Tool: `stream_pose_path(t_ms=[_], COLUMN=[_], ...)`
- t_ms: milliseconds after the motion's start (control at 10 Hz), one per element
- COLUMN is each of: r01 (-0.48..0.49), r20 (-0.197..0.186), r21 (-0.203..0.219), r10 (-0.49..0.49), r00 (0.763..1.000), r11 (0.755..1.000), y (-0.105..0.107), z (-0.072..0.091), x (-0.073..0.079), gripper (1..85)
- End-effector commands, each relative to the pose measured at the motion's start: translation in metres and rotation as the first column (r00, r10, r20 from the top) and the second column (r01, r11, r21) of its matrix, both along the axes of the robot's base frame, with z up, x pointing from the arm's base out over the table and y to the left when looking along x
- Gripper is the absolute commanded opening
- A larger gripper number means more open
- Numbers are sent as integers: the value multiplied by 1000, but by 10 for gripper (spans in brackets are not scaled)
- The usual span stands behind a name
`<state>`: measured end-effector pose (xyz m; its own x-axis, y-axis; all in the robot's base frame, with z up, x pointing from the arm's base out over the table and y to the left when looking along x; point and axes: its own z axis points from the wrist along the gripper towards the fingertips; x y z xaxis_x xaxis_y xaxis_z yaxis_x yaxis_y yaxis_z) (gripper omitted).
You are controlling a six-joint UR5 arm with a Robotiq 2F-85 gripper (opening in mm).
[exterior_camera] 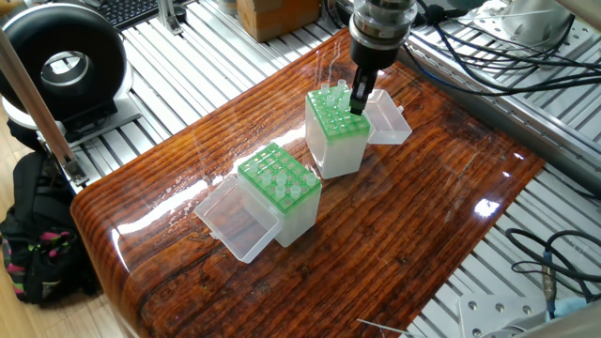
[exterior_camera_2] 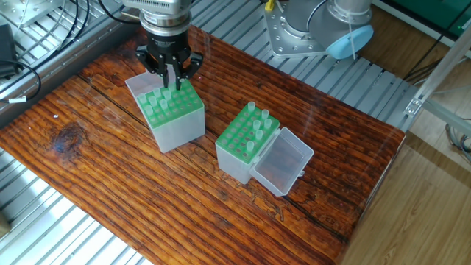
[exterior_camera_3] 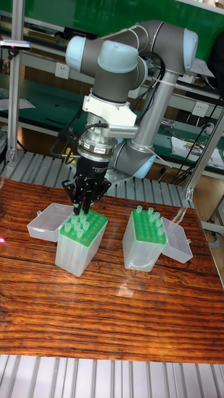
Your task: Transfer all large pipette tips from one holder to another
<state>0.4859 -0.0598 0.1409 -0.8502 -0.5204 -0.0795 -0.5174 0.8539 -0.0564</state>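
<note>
Bench point(exterior_camera: 404, 216): glossy dark wood top, seen whole in neither fixed view; its sides are cut off in the tall fixed view.

Claw point(exterior_camera_2: 171, 76): carried by the UR5 arm point(exterior_camera_3: 124, 56), pointing straight down over the rear edge of one tip box point(exterior_camera_2: 175, 118), at upper left of the other fixed view and upper centre of the one fixed view point(exterior_camera: 359, 97). The fingers point(exterior_camera_3: 84, 191) are drawn close together around the top of a single tip in the box's rear row. Whether the pads actually press that tip cannot be told; the contact is hidden by the fingers in every view.

Large pipette tips point(exterior_camera_2: 257, 125): translucent whitish cones standing upright in green grid racks, only their open tops showing. One group is seated in the box under the claw point(exterior_camera: 334, 95); a smaller group is seated in the second tip box point(exterior_camera_2: 246, 147), near centre frame. An exact count is not readable in any view.

Tip boxes: two, translucent, well apart on the bench, each with a clear hinged lid point(exterior_camera_2: 282, 163) lying open beside it. The lid of the box under the claw is partly hidden by the arm in the one fixed view.

Surroundings: a black ring-shaped device point(exterior_camera: 61, 61) at upper left and a dark bag point(exterior_camera: 38, 235) at left edge of the one fixed view, both cut off by the frame.
</note>
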Motion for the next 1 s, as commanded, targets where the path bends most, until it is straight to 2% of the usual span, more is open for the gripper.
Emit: stream_pose_path(t_ms=[0,900], r01=[4,10], r20=[8,11], r21=[13,6], r10=[-4,-10], r00=[1000,1000], r11=[1000,1000], y=[2,1], z=[0,9], x=[2,5], gripper=[273,203])
